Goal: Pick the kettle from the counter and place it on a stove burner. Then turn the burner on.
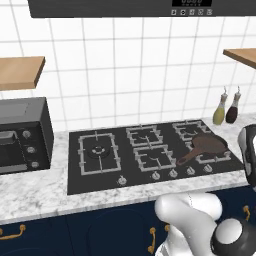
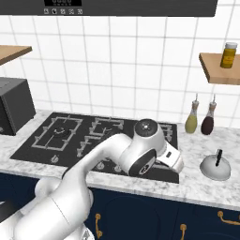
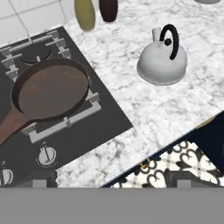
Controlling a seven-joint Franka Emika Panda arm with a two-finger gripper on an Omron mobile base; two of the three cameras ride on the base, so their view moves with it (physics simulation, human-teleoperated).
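Kettle point(image 3: 162, 61) sits on counter point(image 3: 153, 109) at 2 o'clock, pan point(image 3: 48, 94) occupying a near grate. Gripper's opening can't be judged; nothing held.

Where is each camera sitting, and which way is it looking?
Left base view: behind the arm's left side, looking forward and down at the stove burner and frying pan; white arm at lower right.
Right base view: behind its right side, facing the counter and kettle; arm rises from lower left.
Hand view: on the hand, looking down at the kettle and pan.
All three share the hob.
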